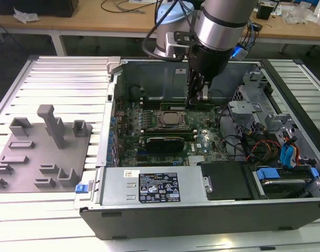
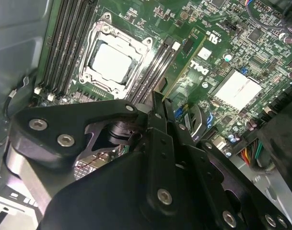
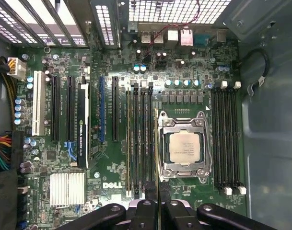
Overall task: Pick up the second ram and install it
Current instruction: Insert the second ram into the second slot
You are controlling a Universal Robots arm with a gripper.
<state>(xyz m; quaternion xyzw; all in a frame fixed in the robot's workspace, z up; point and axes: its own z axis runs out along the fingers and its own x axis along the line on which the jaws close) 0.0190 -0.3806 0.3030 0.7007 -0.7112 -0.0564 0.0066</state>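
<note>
The second ram (image 2: 184, 64) is a thin green stick with a dark chip, and my gripper (image 2: 157, 103) is shut on it. In the first wrist view the second ram (image 3: 157, 184) appears edge-on as a narrow line running out from between the fingertips of the gripper (image 3: 158, 206). It hangs over the gap between the CPU socket (image 3: 184, 146) and the neighbouring bank of black memory slots (image 3: 138, 139). In the exterior view the gripper (image 1: 196, 100) reaches down into the open computer case, just behind the CPU socket (image 1: 172, 119). I cannot tell whether the stick touches a slot.
A grey moulded holder (image 1: 44, 152) lies on the slatted table at the exterior view's left. Inside the case are a graphics card (image 3: 83, 124), a second memory bank (image 3: 226, 139), a silver heatsink (image 3: 67, 188), the power supply (image 1: 154, 186) and drive cables (image 1: 286, 152).
</note>
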